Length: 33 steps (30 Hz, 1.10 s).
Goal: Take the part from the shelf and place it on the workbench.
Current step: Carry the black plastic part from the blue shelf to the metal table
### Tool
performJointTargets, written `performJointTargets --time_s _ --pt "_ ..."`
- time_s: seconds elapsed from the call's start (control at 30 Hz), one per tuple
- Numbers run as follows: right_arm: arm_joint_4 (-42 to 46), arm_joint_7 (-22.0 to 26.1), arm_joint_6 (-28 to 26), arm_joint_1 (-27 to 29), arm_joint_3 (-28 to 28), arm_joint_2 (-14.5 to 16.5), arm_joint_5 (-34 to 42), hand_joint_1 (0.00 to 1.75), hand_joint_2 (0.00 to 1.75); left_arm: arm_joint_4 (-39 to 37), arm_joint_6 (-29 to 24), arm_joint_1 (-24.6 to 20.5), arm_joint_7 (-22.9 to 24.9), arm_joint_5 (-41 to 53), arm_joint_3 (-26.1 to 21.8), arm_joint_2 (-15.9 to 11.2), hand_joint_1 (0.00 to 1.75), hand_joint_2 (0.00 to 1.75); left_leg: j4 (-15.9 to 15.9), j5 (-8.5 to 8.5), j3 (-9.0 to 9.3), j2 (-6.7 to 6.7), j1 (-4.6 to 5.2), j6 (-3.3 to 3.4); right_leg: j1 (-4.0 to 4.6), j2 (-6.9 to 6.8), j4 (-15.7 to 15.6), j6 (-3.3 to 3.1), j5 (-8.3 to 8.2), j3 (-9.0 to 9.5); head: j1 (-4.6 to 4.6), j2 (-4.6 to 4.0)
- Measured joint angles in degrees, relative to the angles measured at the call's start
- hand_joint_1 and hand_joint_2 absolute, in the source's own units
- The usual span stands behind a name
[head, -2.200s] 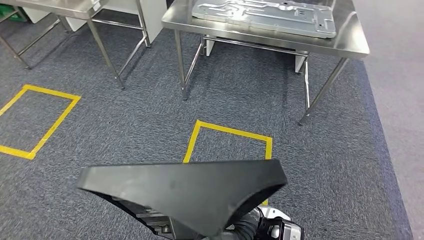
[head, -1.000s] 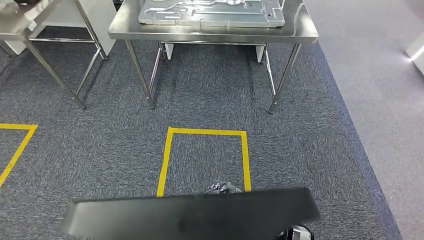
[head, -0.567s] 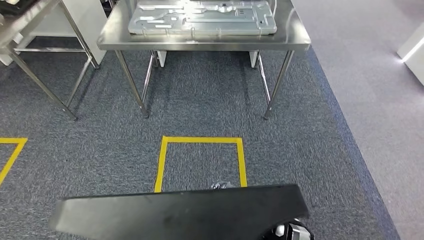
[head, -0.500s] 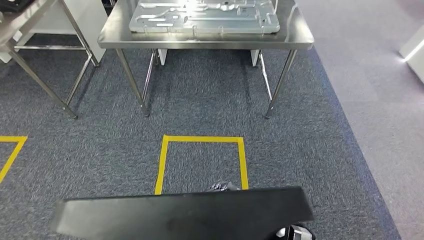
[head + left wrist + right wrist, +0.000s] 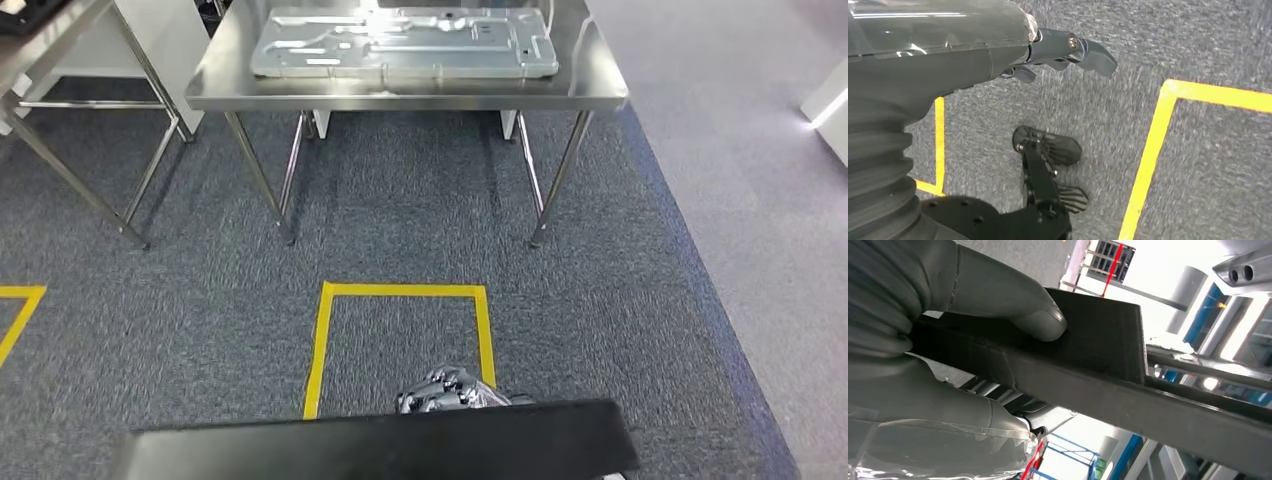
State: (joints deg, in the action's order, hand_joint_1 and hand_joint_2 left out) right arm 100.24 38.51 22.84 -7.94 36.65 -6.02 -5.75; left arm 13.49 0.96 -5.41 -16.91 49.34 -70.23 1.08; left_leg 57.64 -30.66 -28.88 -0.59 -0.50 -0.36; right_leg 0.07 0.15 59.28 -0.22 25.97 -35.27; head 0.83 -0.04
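A long flat black part (image 5: 380, 445) lies across the bottom of the head view. My right hand (image 5: 450, 390) grips it, with fingers showing over its far edge. In the right wrist view the thick grey thumb (image 5: 1040, 320) presses on the black part (image 5: 1098, 340). My left hand (image 5: 1063, 47) hangs over the carpet with its fingers apart and nothing in them. Ahead stands the steel workbench (image 5: 400, 100), carrying a large grey stamped metal plate (image 5: 400, 42).
A yellow taped square (image 5: 400, 291) marks the grey carpet between me and the workbench. A second steel table (image 5: 60, 45) stands at the left. A white object (image 5: 830, 105) is at the right edge, past a strip of lighter floor.
The whole view has shifted: the workbench is now centred and closer. The black part sits lower in the picture, and more of my right hand's fingers show above it.
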Motion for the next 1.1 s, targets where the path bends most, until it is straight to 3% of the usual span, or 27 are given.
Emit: performJointTargets --time_s 0.07,0.1,0.17,0.2,0.23,0.27,0.3,0.37,0.4,0.53,0.6,0.7,0.73,0.77,0.8,0.87,0.93,1.03,1.1 --pt "0.06 0.02 -0.06 0.09 0.0 -0.02 -0.01 1.75 1.75 0.0 0.01 -0.12 -0.04 -0.01 0.0 0.02 0.0 1.75 1.37 -0.78 0.16 -0.07 -0.01 -0.46 -0.23 0.18 -0.98 -0.67 0.36 1.4 -0.12 0.0" --pt "0.08 0.03 -0.03 0.09 0.0 -0.02 -0.02 1.75 1.75 0.0 0.01 -0.16 -0.05 -0.03 0.0 0.03 0.0 1.75 3.88 -1.66 -0.94 -0.02 -0.01 -0.6 -0.32 0.19 -1.38 -1.0 0.63 2.26 -0.21 0.0" --pt "0.01 0.02 0.03 0.1 0.0 -0.01 -0.03 1.75 1.75 -0.01 0.01 -0.06 -0.05 -0.06 0.0 0.03 0.0 1.75 11.67 -3.74 -5.81 0.08 -0.11 -0.69 -0.07 0.15 -1.61 -1.53 1.51 3.54 -0.31 0.0" --pt "-0.05 0.02 0.06 0.15 0.0 -0.01 -0.04 1.75 1.75 -0.01 0.0 0.09 -0.03 -0.07 0.0 0.03 0.0 1.75 15.05 -4.2 -8.49 0.09 -0.11 -0.73 0.07 0.22 -1.61 -1.65 2.02 4.1 -0.31 0.0" --pt "-0.1 0.02 0.07 0.21 0.0 -0.01 -0.04 1.75 1.75 -0.01 0.0 0.25 -0.02 -0.07 0.0 0.04 0.0 1.75 16.69 -3.56 -10.46 0.09 -0.11 -0.72 0.2 0.34 -1.61 -1.73 2.59 4.75 -0.32 0.0" --pt "-0.13 0.02 0.07 0.25 0.0 -0.01 -0.04 1.75 1.75 -0.02 0.0 0.39 -0.01 -0.07 0.0 0.04 0.0 1.75 16.16 -1.71 -11.4 0.09 -0.11 -0.64 0.31 0.46 -1.61 -1.75 3.21 5.52 -0.32 0.0" --pt "-0.13 0.02 0.07 0.26 0.0 -0.01 -0.04 1.75 1.75 -0.02 0.0 0.45 -0.01 -0.07 0.0 0.05 0.0 1.75 13.48 1.11 -11.25 0.1 -0.09 -0.48 0.41 0.56 -1.61 -1.71 3.89 6.43 -0.32 0.0" --pt "-0.17 0.02 0.08 0.22 0.0 -0.01 -0.04 1.75 1.75 -0.02 0.0 0.46 -0.02 -0.07 0.0 0.04 0.0 1.75 6.53 5.99 -9.39 0.13 0.15 0.1 0.56 0.66 -1.62 -1.47 5.33 8.03 -0.24 -0.01" --pt "-0.22 0.02 0.09 0.2 0.0 -0.01 -0.05 1.75 1.75 -0.02 0.0 0.42 -0.03 -0.05 0.0 0.04 0.0 1.75 4.13 6.81 -8.4 0.14 0.38 0.46 0.55 0.72 -1.67 -1.21 5.92 8.53 -0.21 -0.01" --pt "-0.4 0.06 0.21 0.05 0.0 -0.01 -0.1 1.75 1.75 0.0 0.02 0.3 -0.17 0.02 0.0 -0.03 0.0 1.75 1.23 5.42 -5.97 0.31 0.81 1.9 0.25 0.69 -0.28 0.12 5.91 9.29 -0.15 0.0" --pt "-0.48 0.08 0.46 -0.16 0.0 -0.01 -0.09 1.75 1.75 0.0 0.04 0.21 -0.19 0.02 0.0 -0.05 0.0 1.75 0.48 4.9 -4.5 0.4 0.48 2.43 0.11 0.58 3.97 0.67 5.97 7.02 -0.03 0.0" --pt "-0.76 0.09 0.97 -0.28 0.0 -0.02 -0.06 1.75 1.75 0.0 0.04 0.19 -0.2 0.0 0.0 -0.09 0.0 1.75 0.03 3.72 -2.77 0.44 0.2 2.57 -0.53 0.48 12.99 1.71 9.27 -0.54 0.09 0.0" --pt "-0.89 0.09 1.02 -0.26 0.0 -0.03 -0.06 1.75 1.75 0.0 0.04 0.22 -0.2 -0.01 0.0 -0.1 0.0 1.75 0.01 3.2 -2.15 0.48 0.1 2.46 -0.75 0.43 14.27 2.0 10.18 -2.54 0.08 0.0" --pt "-1.02 0.08 1.03 -0.25 0.0 -0.03 -0.05 1.75 1.75 0.0 0.04 0.25 -0.2 -0.01 0.0 -0.1 0.0 1.75 0.01 2.64 -1.45 0.52 -0.02 2.29 -0.93 0.37 13.9 2.21 10.1 -3.66 0.09 0.0" --pt "-1.11 0.08 1.03 -0.25 0.0 -0.03 -0.04 1.75 1.75 0.0 0.04 0.27 -0.19 -0.01 0.0 -0.09 0.0 1.75 0.01 2.06 -0.64 0.57 -0.17 2.07 -1.07 0.27 11.87 2.32 8.65 -3.9 0.09 0.0" --pt "-1.23 0.09 1.03 -0.24 0.0 -0.04 -0.03 1.75 1.75 0.0 0.01 0.28 -0.16 -0.01 -0.01 -0.08 0.0 1.75 0.05 0.84 0.96 0.59 -0.39 1.5 -1.22 -0.17 5.03 2.26 2.51 -2.75 0.11 0.0" --pt "-1.39 0.1 1.02 -0.22 0.0 -0.06 -0.03 1.75 1.75 0.0 -0.09 0.19 -0.12 0.01 -0.01 -0.08 0.0 1.75 -0.24 -0.22 1.97 0.59 -0.38 0.71 -1.01 -0.66 0.64 1.57 -1.33 -1.71 0.14 0.0" --pt "-1.53 0.24 0.97 -0.22 0.0 -0.07 0.02 1.75 1.75 -0.01 -0.23 0.16 -0.07 0.07 0.0 -0.08 0.0 1.75 -0.15 -0.46 3.09 0.47 -0.36 -0.56 -0.87 -0.4 -0.38 0.07 -1.43 -0.72 0.05 -0.01" --pt "-1.54 0.35 0.96 -0.24 0.0 -0.05 0.03 1.75 1.75 -0.01 -0.26 0.05 -0.07 0.08 0.0 -0.08 0.0 1.75 2.75 -1.25 2.25 0.42 -0.57 -0.99 -0.83 -0.22 -0.7 -0.8 -1.16 0.4 -0.08 -0.01"
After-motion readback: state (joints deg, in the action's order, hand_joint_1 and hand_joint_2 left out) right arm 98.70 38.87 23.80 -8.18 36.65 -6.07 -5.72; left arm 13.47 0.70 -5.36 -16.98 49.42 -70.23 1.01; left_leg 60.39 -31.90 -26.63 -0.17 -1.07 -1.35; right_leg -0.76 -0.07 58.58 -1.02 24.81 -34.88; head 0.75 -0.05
